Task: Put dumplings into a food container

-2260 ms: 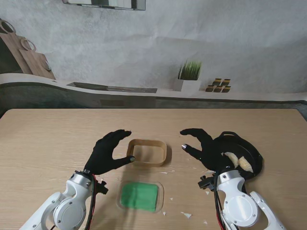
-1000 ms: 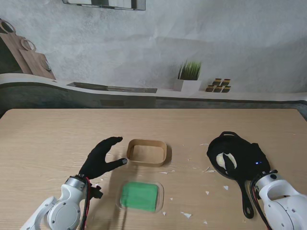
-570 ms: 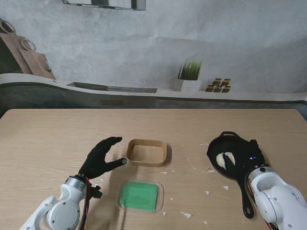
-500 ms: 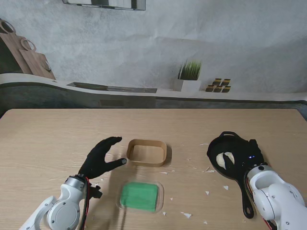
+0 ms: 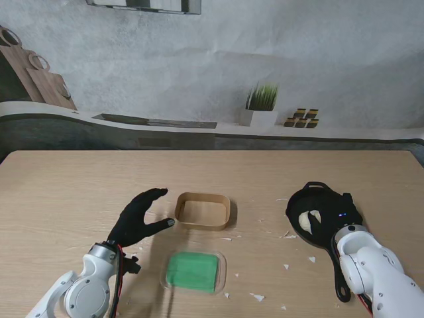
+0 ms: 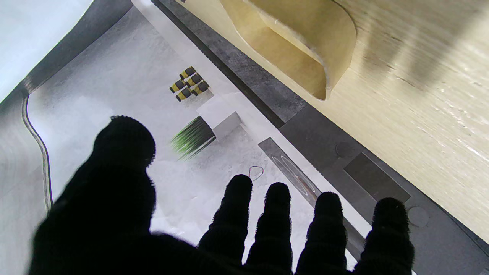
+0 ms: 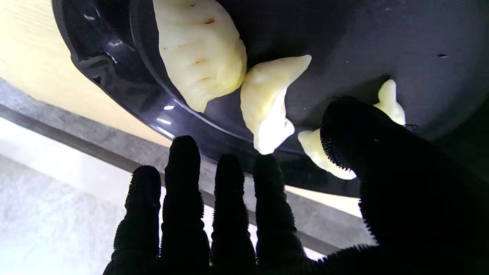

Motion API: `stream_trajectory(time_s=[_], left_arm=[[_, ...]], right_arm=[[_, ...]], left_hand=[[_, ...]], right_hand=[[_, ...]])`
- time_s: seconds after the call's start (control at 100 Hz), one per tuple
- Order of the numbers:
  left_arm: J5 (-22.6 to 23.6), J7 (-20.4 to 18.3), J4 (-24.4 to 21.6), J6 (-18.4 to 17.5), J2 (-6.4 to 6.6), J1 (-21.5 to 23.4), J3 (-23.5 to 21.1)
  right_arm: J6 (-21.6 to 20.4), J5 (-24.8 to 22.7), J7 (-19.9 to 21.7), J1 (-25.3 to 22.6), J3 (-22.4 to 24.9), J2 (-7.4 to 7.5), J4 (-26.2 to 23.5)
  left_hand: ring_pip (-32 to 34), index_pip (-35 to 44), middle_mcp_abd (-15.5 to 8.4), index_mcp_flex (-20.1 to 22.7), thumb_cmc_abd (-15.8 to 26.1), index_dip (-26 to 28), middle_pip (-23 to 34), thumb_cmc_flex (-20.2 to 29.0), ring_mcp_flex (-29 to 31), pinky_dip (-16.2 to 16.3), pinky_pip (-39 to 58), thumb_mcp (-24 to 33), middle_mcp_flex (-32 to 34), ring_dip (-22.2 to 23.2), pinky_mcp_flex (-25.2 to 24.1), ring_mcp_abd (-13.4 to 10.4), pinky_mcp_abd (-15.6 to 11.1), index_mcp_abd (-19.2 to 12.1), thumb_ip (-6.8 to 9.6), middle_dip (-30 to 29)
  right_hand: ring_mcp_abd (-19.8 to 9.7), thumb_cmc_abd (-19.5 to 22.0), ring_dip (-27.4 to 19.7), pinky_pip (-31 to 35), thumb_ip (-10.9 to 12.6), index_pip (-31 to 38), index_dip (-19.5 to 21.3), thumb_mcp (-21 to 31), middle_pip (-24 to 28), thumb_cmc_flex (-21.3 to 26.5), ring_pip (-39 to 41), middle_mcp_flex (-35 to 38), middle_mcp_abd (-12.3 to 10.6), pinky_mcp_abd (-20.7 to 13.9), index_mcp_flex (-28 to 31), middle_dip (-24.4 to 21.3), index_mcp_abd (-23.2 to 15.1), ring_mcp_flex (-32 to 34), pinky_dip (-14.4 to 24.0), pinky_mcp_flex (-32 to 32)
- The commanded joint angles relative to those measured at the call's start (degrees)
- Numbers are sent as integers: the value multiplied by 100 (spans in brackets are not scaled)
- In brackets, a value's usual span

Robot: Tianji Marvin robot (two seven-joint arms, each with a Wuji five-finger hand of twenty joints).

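Observation:
A black pan (image 5: 317, 196) stands on the right of the table with three pale dumplings in it. In the right wrist view I see a large dumpling (image 7: 198, 53), a curved dumpling (image 7: 269, 103), and a third dumpling (image 7: 321, 154) half hidden by my thumb. My right hand (image 5: 347, 211) hovers over the pan, open, fingers (image 7: 229, 206) spread, holding nothing. The empty brown paper container (image 5: 203, 211) sits mid-table. My left hand (image 5: 139, 217) stands open just left of it, thumb toward its wall (image 6: 305, 49), not touching.
A clear lid over a green sheet (image 5: 193, 271) lies nearer to me than the container. The pan's handle (image 5: 342, 286) points toward me beside my right forearm. White crumbs (image 5: 258, 297) are scattered between lid and pan.
My right hand left the spot beside the container and swung right over the pan, then crept farther in above the dumplings. The left hand drew back slightly early on and has stayed still since.

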Motion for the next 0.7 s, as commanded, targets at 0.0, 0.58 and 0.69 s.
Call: stream_trajectory(time_s=[0.0, 0.58, 0.69], left_arm=[[-13, -87, 3, 20, -14, 2, 11], [29, -56, 9, 58, -17, -2, 8], [37, -49, 13, 60, -17, -5, 5]], right_arm=[[79, -21, 40, 48, -49, -29, 51], [263, 176, 227, 520, -438, 8, 577], [307, 250, 220, 573, -514, 7, 657]], left_hand=[[-39, -61, 51, 62, 20, -13, -11, 84, 12, 96, -242, 11, -22, 110, -38, -123, -130, -4, 169, -11], [-25, -52, 65, 105, 21, -10, -1, 85, 6, 155, -261, 21, -11, 146, -104, -122, -137, 29, 167, 8], [-12, -52, 62, 121, 21, -9, 7, 89, 21, 166, -266, 23, 6, 159, -128, -129, -145, 42, 167, 15]], right_hand=[[8, -229, 109, 36, 152, 99, -26, 153, 198, 60, 146, -66, 146, 6, -172, 69, 172, 145, -102, 12], [-28, -171, -185, -184, 175, 135, 17, 487, 166, 257, -411, 485, 32, 196, 185, 88, -164, 950, -539, 9], [-36, -160, -269, -221, 182, 140, 34, 618, 140, 340, -550, 681, 40, 255, 307, 86, -228, 1211, -578, 52]])
